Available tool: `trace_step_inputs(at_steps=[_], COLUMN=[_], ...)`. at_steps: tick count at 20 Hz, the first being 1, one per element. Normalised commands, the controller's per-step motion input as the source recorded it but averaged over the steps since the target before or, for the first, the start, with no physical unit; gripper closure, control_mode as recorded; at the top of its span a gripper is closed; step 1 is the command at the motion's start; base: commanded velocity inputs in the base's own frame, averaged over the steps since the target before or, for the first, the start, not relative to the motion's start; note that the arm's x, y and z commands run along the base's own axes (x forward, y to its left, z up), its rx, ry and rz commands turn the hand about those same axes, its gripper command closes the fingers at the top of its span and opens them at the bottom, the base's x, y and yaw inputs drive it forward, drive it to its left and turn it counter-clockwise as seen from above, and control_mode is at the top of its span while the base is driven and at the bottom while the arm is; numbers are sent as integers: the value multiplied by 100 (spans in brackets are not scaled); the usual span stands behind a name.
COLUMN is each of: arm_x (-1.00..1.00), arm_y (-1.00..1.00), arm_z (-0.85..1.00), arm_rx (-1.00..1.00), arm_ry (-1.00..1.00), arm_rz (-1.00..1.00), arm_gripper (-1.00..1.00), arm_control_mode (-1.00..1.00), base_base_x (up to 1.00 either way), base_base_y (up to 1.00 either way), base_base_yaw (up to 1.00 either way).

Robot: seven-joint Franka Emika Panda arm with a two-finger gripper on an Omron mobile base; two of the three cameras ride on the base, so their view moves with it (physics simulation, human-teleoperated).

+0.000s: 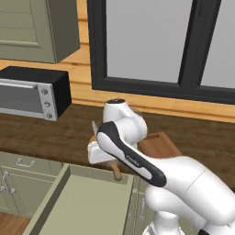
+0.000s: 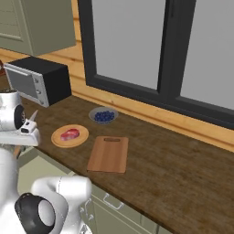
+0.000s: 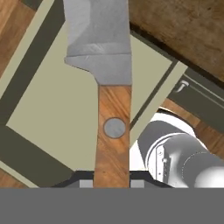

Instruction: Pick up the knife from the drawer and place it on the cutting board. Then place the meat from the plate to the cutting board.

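My gripper is shut on the knife's brown wooden handle, and the grey blade points away from the hand. The knife hangs above the open sage-green drawer, whose pale inside lies bare below it. In the right base view the gripper sits at the far left with the blade tip sticking up. The reddish-brown cutting board lies on the counter to its right. Between them is the round wooden plate with the pinkish meat on it.
A glass bowl of blue berries stands behind the plate. A black and silver toaster oven is at the back left of the dark wooden counter. Green cabinet fronts flank the drawer, and a window runs along the back wall.
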Motion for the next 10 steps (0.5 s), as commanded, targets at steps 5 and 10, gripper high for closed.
trace_step_inputs(at_steps=[5, 10], arm_x=[39, 47], arm_y=[-98, -100], arm_z=[11, 0], arm_rx=[0, 0], arm_ry=[1, 11], arm_rz=[0, 0], arm_gripper=[100, 100], arm_control_mode=[-100, -100], base_base_x=[0, 0], base_base_y=[0, 0], base_base_yaw=[0, 0])
